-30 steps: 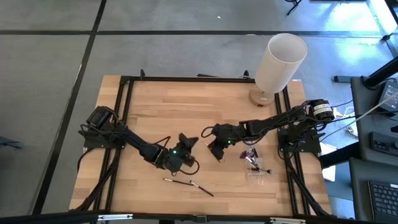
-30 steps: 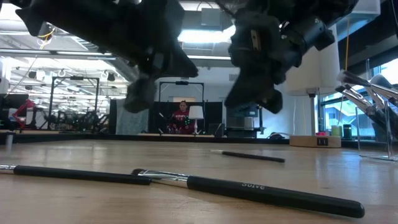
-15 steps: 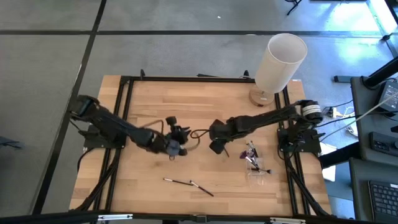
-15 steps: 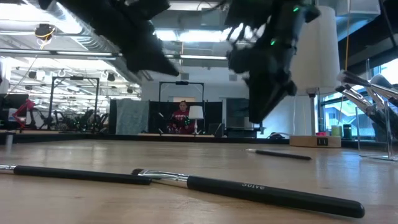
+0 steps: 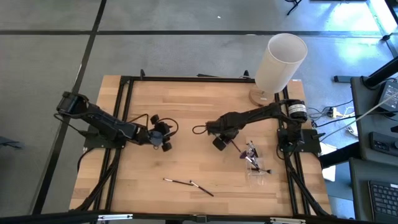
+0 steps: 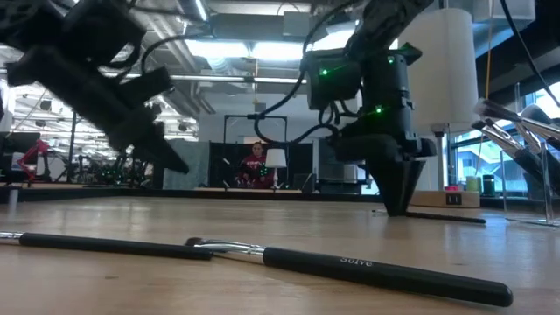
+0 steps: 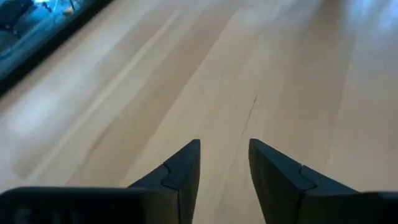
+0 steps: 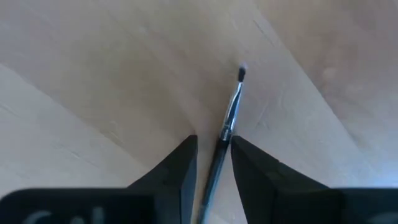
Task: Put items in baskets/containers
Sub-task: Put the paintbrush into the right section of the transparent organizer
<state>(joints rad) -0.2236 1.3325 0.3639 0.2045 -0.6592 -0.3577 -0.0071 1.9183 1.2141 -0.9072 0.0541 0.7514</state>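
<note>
My right gripper (image 5: 221, 143) points down at mid-table, its tips just above the wood (image 6: 398, 206), and stands open. A thin dark-handled brush (image 8: 231, 106) lies flat on the table and runs between the two fingers, its bristle tip beyond them. My left gripper (image 5: 165, 144) hovers left of centre, open, with nothing between its fingers (image 7: 224, 149). Two more black brushes (image 5: 177, 182) (image 5: 202, 188) lie end to end near the front edge. The clear box (image 5: 258, 174) sits at the right with purple-tipped brushes (image 5: 250, 151) in and on it.
A tall white cylinder (image 5: 280, 62) on a round wooden base stands at the table's far right corner. Black frame rails (image 5: 124, 124) run along the left and right sides. Bare wood lies between the two grippers and toward the far edge.
My left gripper has drawn back toward the table's left edge and rolled about its own axis. My right gripper has tipped from slanting to pointing straight down and has sunk to the table. The brush under it now lies farther toward the table's right.
</note>
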